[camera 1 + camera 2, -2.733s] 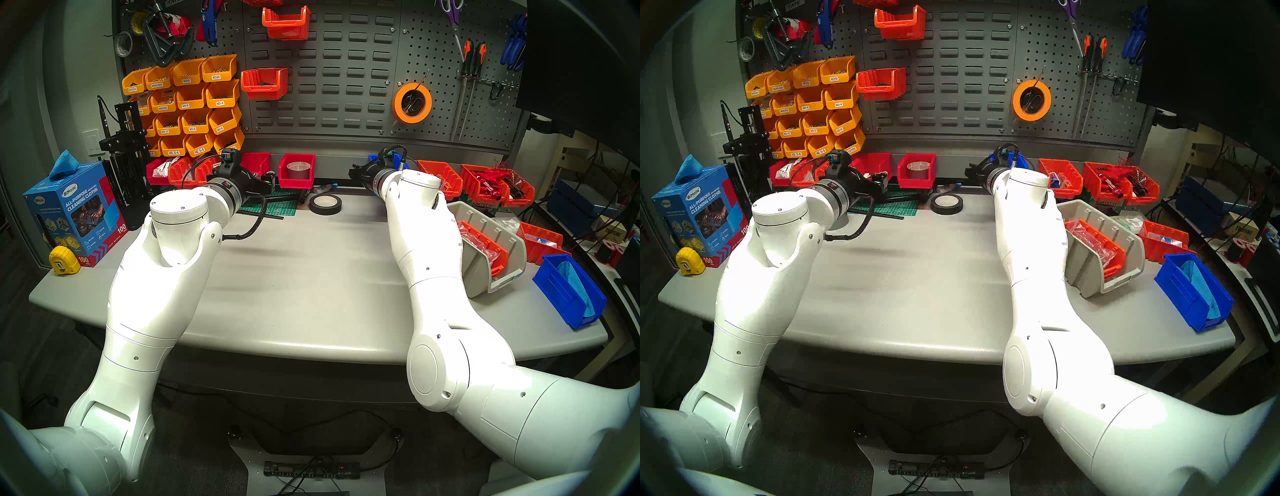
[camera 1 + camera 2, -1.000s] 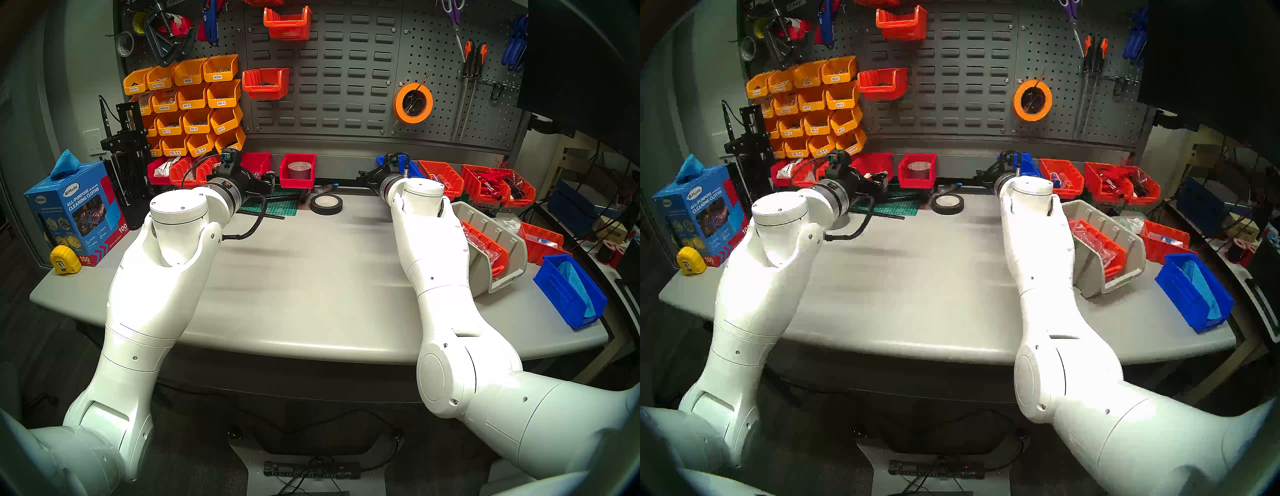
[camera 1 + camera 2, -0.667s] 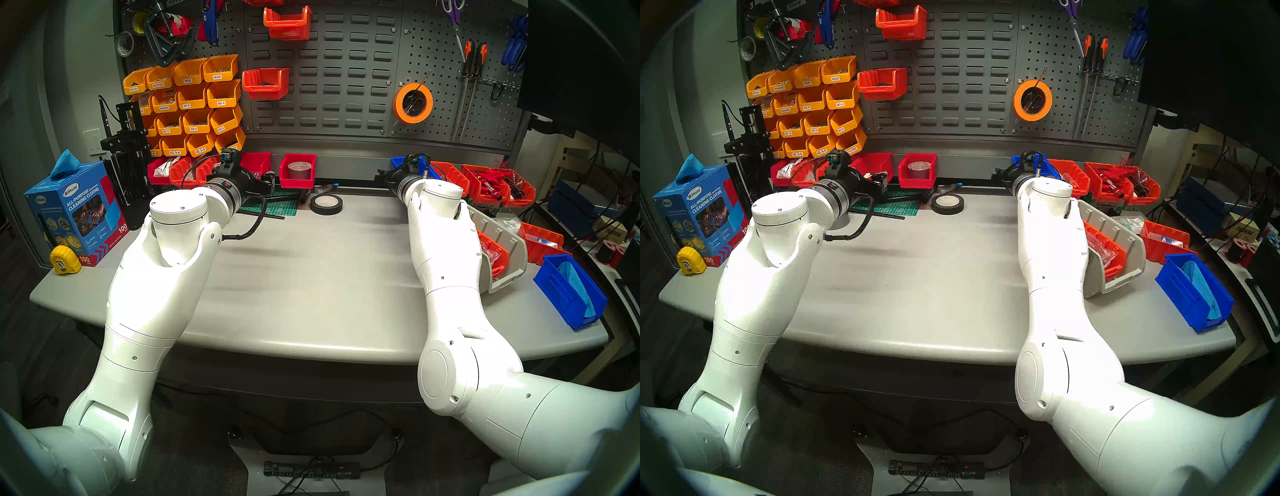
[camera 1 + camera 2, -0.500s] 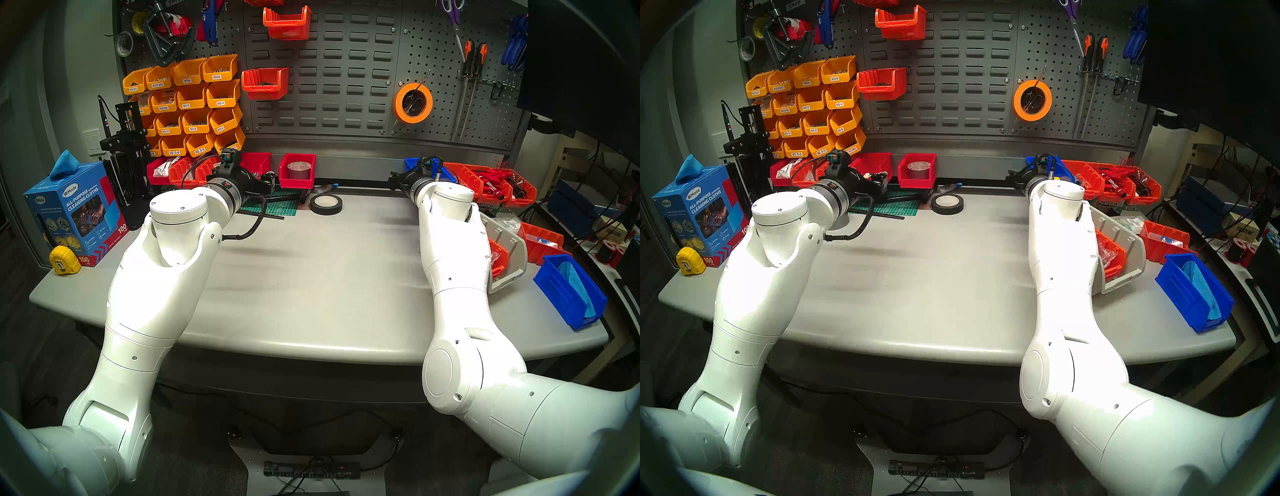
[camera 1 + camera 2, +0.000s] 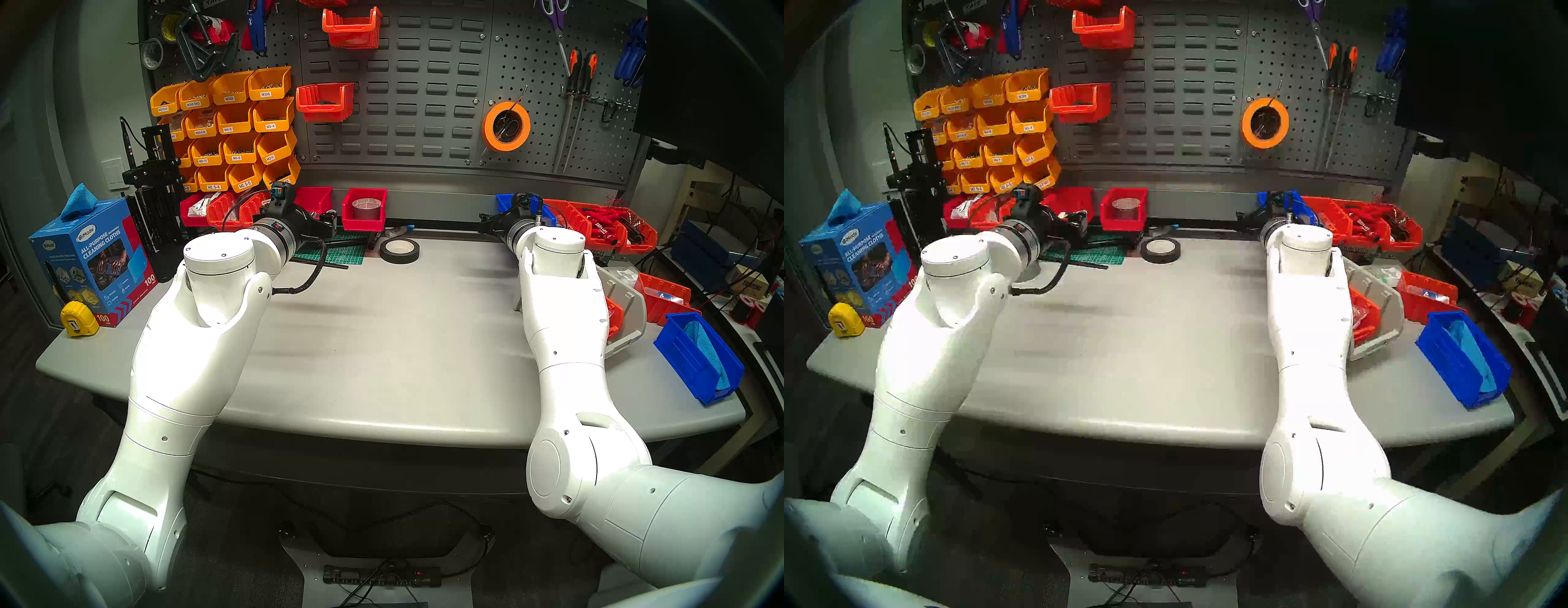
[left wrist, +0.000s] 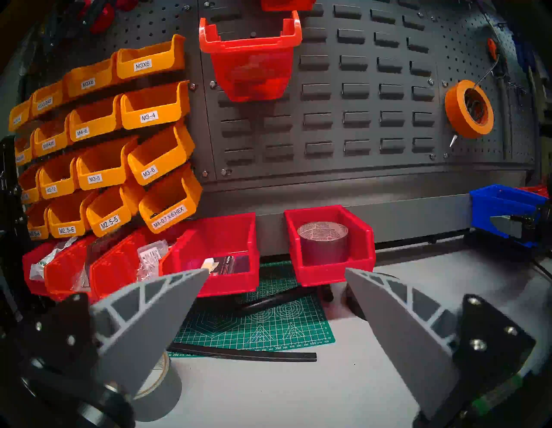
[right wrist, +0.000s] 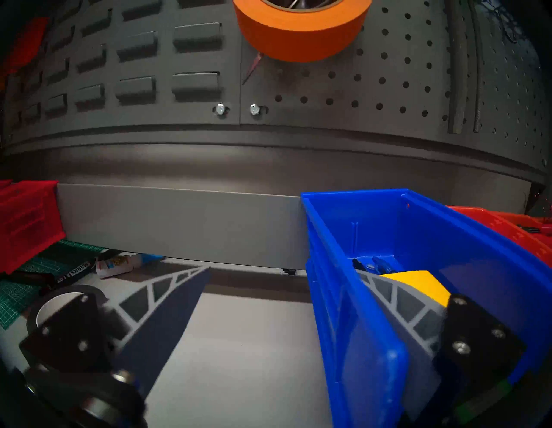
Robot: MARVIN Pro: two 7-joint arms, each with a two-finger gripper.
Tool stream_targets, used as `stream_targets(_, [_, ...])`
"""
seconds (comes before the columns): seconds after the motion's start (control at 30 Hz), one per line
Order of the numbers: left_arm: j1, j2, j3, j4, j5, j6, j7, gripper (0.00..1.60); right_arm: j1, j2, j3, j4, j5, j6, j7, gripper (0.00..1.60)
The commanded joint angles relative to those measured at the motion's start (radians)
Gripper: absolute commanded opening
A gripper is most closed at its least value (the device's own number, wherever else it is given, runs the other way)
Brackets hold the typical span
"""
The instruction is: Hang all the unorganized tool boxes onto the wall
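Observation:
My right gripper (image 7: 283, 269) is open and straddles the left wall of the blue bin (image 7: 418, 239). One finger (image 7: 397, 305) is inside, beside a yellow pad (image 7: 418, 284); the other finger (image 7: 167, 299) is outside, apart from the wall. The bin stands at the base of the dark louvred wall (image 5: 424, 85), next to orange bins. My left gripper (image 6: 276, 269) is open and empty in front of a red bin (image 6: 328, 273) holding a tape roll. The beige-grey bin (image 5: 628, 305) lies on the table, mostly hidden behind my right arm.
Two orange-red bins (image 5: 324, 99) hang on the wall beside the yellow labelled bins (image 5: 237, 127). A second blue bin (image 5: 695, 361) with a blue cloth sits front right. A black tape roll (image 5: 399, 250) and a green cutting mat (image 5: 335, 254) lie near the wall.
My right arm has moved to the right along the wall's base, and the blue bin has shifted right with it. The left arm has not moved.

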Motion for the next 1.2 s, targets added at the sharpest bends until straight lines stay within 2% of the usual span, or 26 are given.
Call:
stream_targets(0.0, [-0.019,-0.001,-0.001,-0.012,0.003,-0.013,-0.002,1.60,0.001,0.020,-0.006,-0.037,-0.010,-0.006,0.010,1.60])
stream_targets(0.3, [-0.019,0.000,0.000,-0.012,0.001,-0.013,-0.001,1.60,0.013,-0.031,-0.037,-0.040,-0.008,0.003,0.004,1.60])
stream_targets(0.47, [-0.019,0.001,0.000,-0.012,0.000,-0.014,0.000,1.60,-0.006,-0.053,-0.028,-0.110,0.000,0.026,-0.001,1.60])
stream_targets(0.77, [-0.020,0.002,0.001,-0.012,-0.001,-0.015,0.001,1.60,-0.074,-0.055,-0.023,-0.229,-0.001,0.086,0.006,1.60])
stream_targets(1.17, [-0.020,0.003,0.003,-0.011,-0.004,-0.016,0.002,1.60,-0.097,-0.050,-0.016,-0.240,0.002,0.094,0.004,1.60])
